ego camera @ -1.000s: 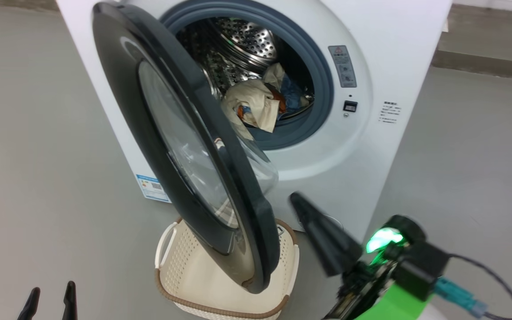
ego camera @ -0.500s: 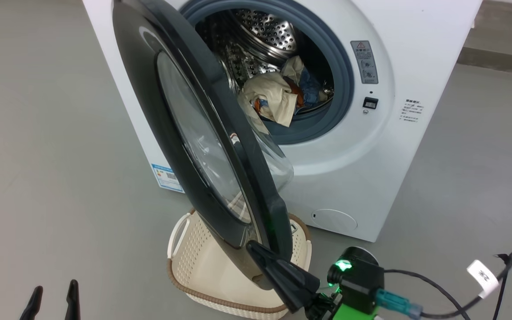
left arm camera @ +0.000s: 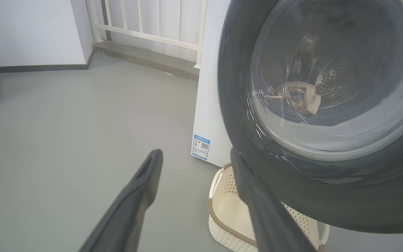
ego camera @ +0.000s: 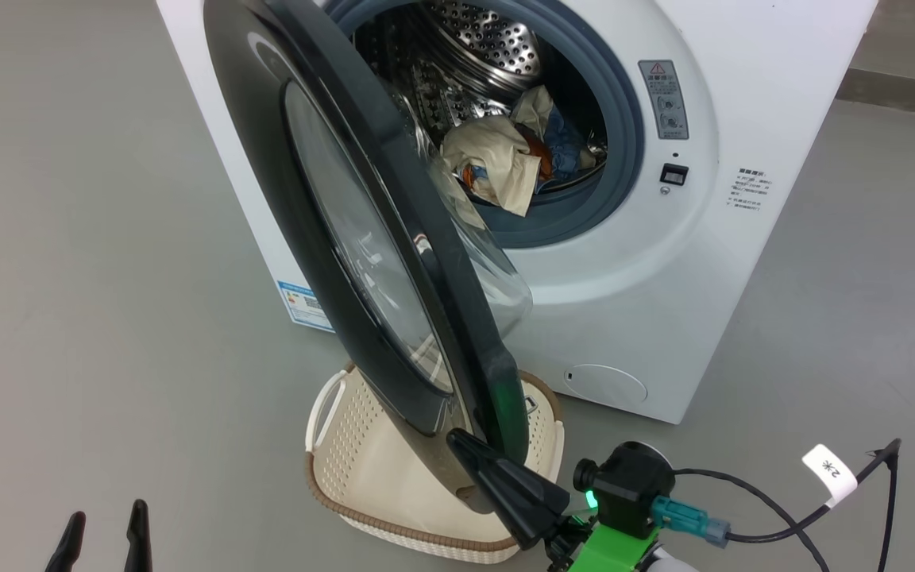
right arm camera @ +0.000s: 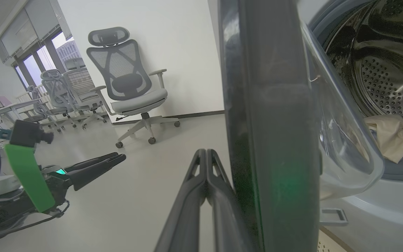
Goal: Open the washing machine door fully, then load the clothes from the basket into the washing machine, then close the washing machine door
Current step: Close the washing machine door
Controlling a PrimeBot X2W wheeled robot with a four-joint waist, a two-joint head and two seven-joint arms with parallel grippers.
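A: Head view, figure detail — which element has changed over the last second?

B: Over the last second the right gripper (ego camera: 457, 441) has swung from open air in front of the washing machine (ego camera: 743, 95) to the lower rim of the washing machine door (ego camera: 330, 238). Its jaws are pressed together, tip touching the outer face of that rim. Part of the apparent shift is the camera's own; the gripper's move relative to the door is real.

A: And the other arm?

B: The left gripper (ego camera: 104, 540) rests at the lower left as before, jaws wide apart and empty.

A: Meaning for the task?

B: The clothes (ego camera: 505, 159) lie in the drum and the basket (ego camera: 426, 536) beneath the door looks empty, so loading appears done. Judged from the contact point, the closing push is at hand; the door stands roughly half open.

A: Legible text?

B: A grey warning sticker (ego camera: 664, 99) with a red triangle beside the opening, small printed lines (ego camera: 749, 189) further right, and a blue label with a QR code (ego camera: 304, 302) low on the front panel — all too small to read. A white cable tag (ego camera: 829, 474) bears two marks, unclear
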